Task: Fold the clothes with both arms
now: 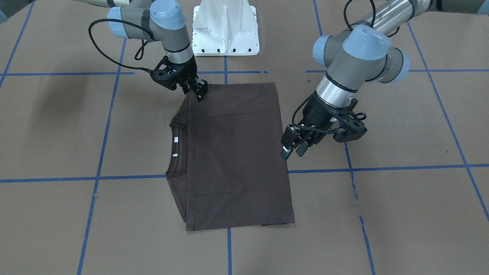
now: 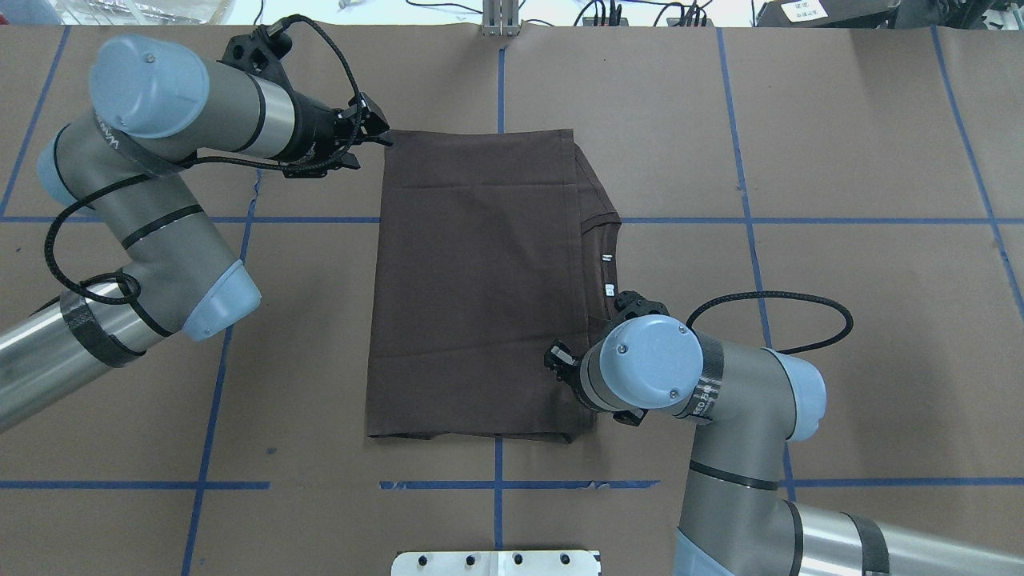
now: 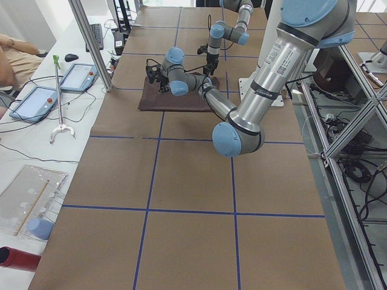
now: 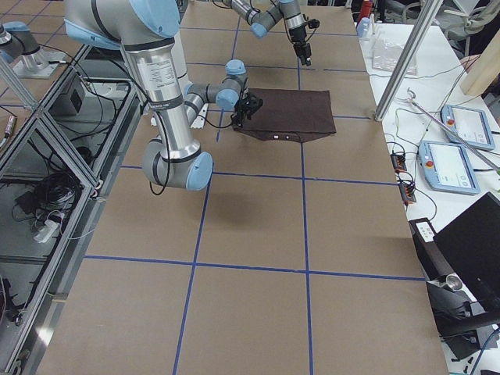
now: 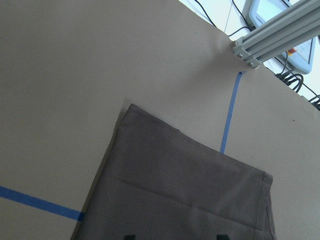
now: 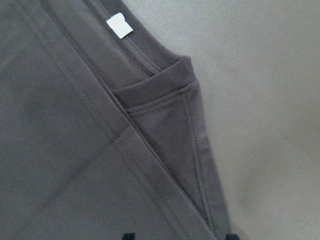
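T-shirt (image 1: 237,152) lies folded; overhead hides the right fingers (image 1: 201,88), front view shows them and left fingers (image 1: 288,145) parted.

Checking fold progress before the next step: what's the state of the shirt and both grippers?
T-shirt: folded into a rectangle, lying flat, collar sticking out on one side.
Left gripper: open, empty, raised near the shirt's far corner.
Right gripper: open, empty, over the near corner on the collar side.
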Controlling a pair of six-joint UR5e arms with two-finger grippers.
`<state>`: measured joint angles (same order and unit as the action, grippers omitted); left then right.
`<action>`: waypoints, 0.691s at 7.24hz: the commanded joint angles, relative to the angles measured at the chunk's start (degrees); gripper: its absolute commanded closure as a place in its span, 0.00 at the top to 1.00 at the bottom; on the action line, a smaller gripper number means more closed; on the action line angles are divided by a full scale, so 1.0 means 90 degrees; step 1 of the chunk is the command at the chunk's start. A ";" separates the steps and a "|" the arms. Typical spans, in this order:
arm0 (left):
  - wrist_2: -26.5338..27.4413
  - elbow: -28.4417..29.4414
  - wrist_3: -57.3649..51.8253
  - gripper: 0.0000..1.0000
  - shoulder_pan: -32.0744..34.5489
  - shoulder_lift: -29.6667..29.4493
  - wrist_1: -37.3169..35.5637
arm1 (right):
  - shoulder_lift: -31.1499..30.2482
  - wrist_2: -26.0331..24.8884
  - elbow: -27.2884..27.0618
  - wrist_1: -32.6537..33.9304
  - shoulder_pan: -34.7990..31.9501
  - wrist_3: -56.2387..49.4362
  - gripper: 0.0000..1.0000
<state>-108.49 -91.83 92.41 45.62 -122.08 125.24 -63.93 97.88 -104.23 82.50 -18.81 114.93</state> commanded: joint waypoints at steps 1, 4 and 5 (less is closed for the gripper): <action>0.0004 -0.0002 0.0005 0.63 0.0000 -0.0010 0.0000 | -0.0016 0.0014 0.0087 -0.0007 0.0087 0.0052 0.68; 0.0004 -0.0002 0.0006 0.63 0.0000 -0.0010 -0.0010 | -0.0006 0.0014 0.0087 -0.0007 0.0117 0.0062 0.52; 0.0004 -0.0002 0.0006 0.63 0.0000 -0.0010 -0.0010 | -0.0016 0.0014 0.0087 -0.0007 0.0117 0.0062 0.42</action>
<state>-108.46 -91.84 92.46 45.62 -122.17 125.17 -63.98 98.00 -103.46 82.44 -17.80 115.47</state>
